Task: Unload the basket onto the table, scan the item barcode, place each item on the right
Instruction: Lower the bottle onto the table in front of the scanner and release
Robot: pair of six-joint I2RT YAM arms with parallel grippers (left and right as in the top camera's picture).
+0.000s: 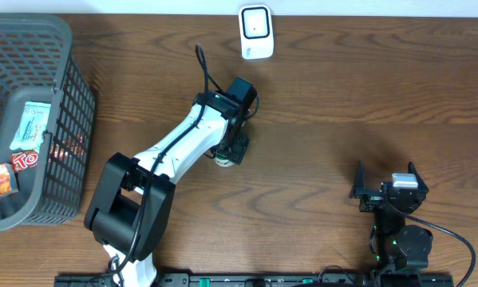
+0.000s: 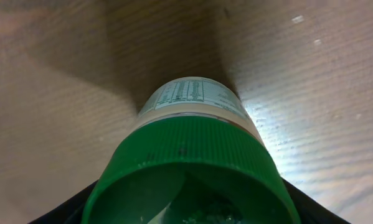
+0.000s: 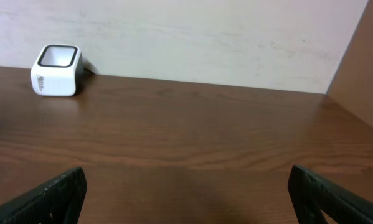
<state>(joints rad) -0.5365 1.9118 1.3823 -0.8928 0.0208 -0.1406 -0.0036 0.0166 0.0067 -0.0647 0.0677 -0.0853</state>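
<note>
The item is a bottle (image 2: 189, 102) with a green ribbed cap (image 2: 192, 146) and a white printed label, standing upright on the wooden table with its cap toward the left wrist camera. My left gripper (image 2: 187, 208) has a dark finger pressed against each side of the cap, shut on the bottle. From overhead only a bit of the bottle (image 1: 224, 162) shows under the left gripper (image 1: 232, 151), mid-table. The white barcode scanner (image 1: 255, 32) stands at the table's far edge, and also shows as a white scanner (image 3: 56, 70) at upper left in the right wrist view. My right gripper (image 1: 389, 190) rests open and empty near the front right.
A grey mesh basket (image 1: 73, 112) at the far left holds several snack packets (image 1: 27, 127). A pale wall (image 3: 205, 37) runs behind the table's far edge. The right gripper (image 3: 186, 193) faces bare wood.
</note>
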